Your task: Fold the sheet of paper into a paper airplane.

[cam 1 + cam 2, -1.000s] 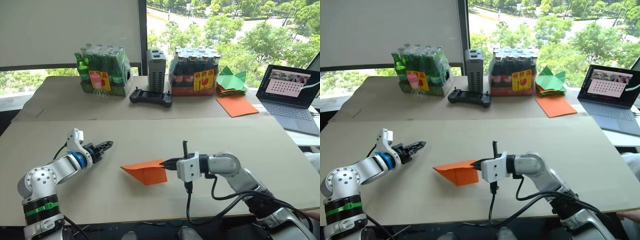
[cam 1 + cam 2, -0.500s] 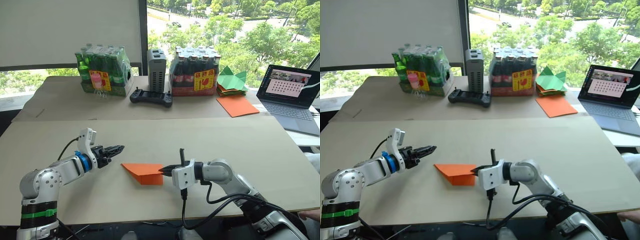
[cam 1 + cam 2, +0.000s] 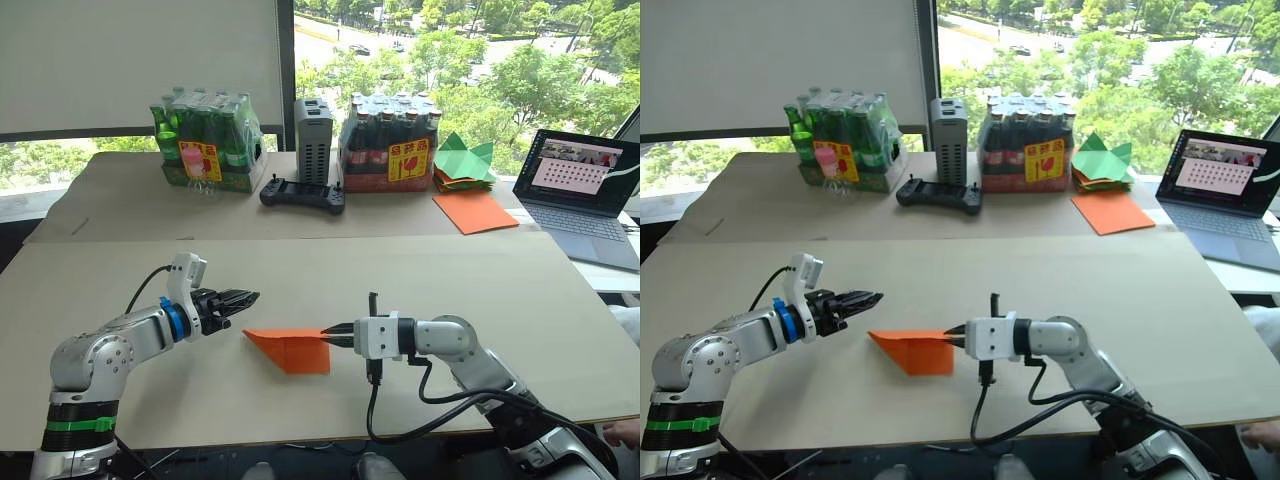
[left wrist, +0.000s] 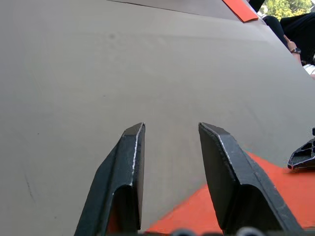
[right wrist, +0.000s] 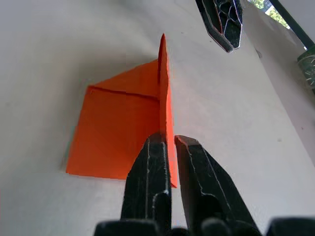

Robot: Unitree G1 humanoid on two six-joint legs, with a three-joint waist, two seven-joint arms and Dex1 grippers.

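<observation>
The sheet of paper (image 3: 290,348) is bright orange and folded into a flat pointed wedge. It lies on the near table, its point toward my left. My right gripper (image 3: 330,338) is shut on a thin flap of the paper (image 5: 118,132) that stands up on edge at its right side; the right gripper (image 5: 167,140) pinches that flap between both fingers. My left gripper (image 3: 248,298) hovers open just beyond the wedge's left tip, not touching it. In the left wrist view the left gripper (image 4: 170,129) has bare table between its fingers and the orange paper (image 4: 275,196) below them.
On the far table stand two shrink-wrapped bottle packs (image 3: 205,142) (image 3: 388,145), a grey box (image 3: 312,140) and a black controller (image 3: 302,193). Green paper shapes (image 3: 463,160), a bigger orange sheet (image 3: 474,210) and a laptop (image 3: 585,195) sit at the right.
My left gripper has moved right, close to the paper's left tip. The paper, held tilted up a second ago, now lies low on the table, my right gripper still on its right side.
</observation>
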